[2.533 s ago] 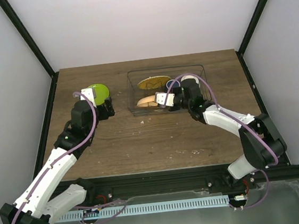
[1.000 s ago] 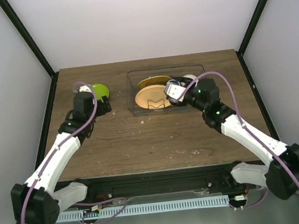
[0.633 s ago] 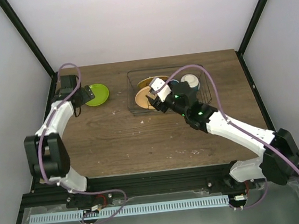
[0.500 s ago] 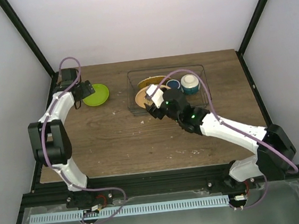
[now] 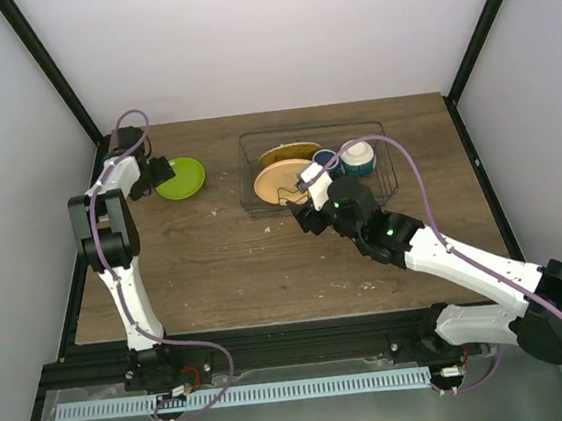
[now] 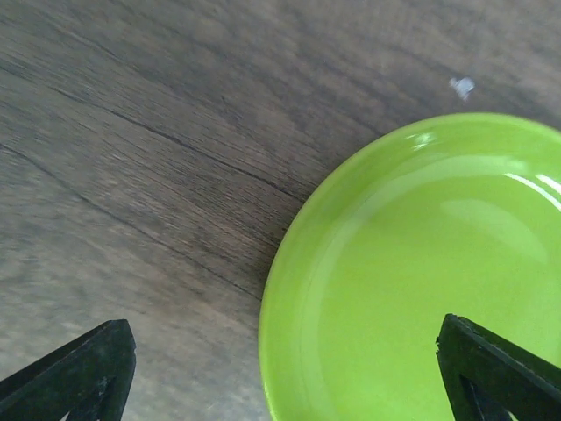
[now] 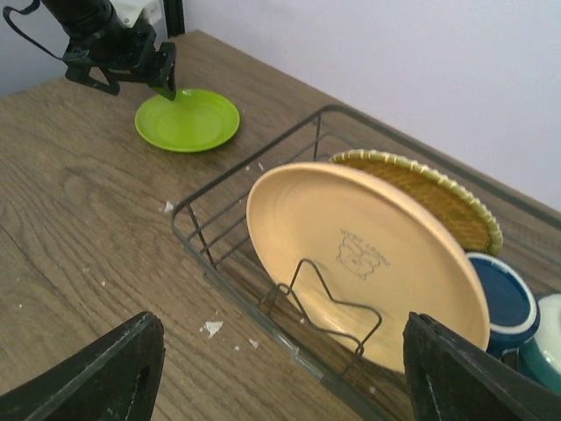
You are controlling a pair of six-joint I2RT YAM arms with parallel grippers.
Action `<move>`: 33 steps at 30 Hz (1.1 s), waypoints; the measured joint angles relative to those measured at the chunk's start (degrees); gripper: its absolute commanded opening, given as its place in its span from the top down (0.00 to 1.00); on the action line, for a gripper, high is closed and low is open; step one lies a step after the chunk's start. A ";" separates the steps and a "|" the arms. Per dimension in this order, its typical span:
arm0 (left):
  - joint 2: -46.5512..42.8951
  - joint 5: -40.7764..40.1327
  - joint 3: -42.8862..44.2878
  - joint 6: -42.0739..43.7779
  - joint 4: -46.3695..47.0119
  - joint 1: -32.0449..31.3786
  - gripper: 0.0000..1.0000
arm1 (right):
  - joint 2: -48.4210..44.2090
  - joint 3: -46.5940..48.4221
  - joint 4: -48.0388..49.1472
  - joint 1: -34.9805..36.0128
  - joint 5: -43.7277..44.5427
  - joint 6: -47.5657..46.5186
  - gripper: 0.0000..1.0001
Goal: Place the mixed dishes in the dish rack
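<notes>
Currently the dish rack (image 7: 245,162), a rectangular basket of thin dark wire, sits near the far edge of the wood-grain table (image 5: 227,266) with its long axis running left to right. A round, smooth orange plate (image 7: 368,254) stands on edge inside it. It is propped by an upright wire divider and tilted back, with its stamped face towards the near side. Directly behind it stands a second plate (image 7: 438,206) with a woven-looking, yellow-rimmed face, also on edge. To the right of both, a dark blue mug (image 7: 501,303) and a blue-and-white cup (image 7: 548,338) sit in the rack, the mug mouth upward and the cup upside down as far as the partial view shows. A glossy yellow-green plate (image 6: 421,281) lies flat and face up on the table, well apart from the rack's left end. The left gripper (image 6: 285,373) is spread wide at that plate's left rim, one finger over the plate and one over bare wood; contact cannot be confirmed. The right gripper (image 7: 289,377) is at the rack's near side, spread wide and holding nothing.
</notes>
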 measured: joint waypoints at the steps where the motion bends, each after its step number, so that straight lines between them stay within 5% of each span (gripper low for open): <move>1: 1.31 0.59 0.79 0.09 -0.35 0.07 0.06 | 0.20 0.00 -0.55 0.00 -0.02 0.39 0.24; 10: 5.81 6.10 3.58 0.48 -1.68 0.09 0.26 | 1.18 0.00 -3.76 0.00 -0.70 1.99 0.23; 14: 6.19 8.39 3.65 0.83 -1.51 0.09 0.53 | 1.33 0.00 -4.31 0.00 -1.09 2.03 0.22; 23: 5.27 13.68 -1.40 -0.48 5.57 1.81 0.97 | 2.49 0.00 -5.79 0.00 -1.51 2.08 0.21; 33: 2.62 21.31 -8.59 -2.34 14.40 3.76 1.00 | 3.67 0.00 -5.86 0.00 -2.03 3.02 0.19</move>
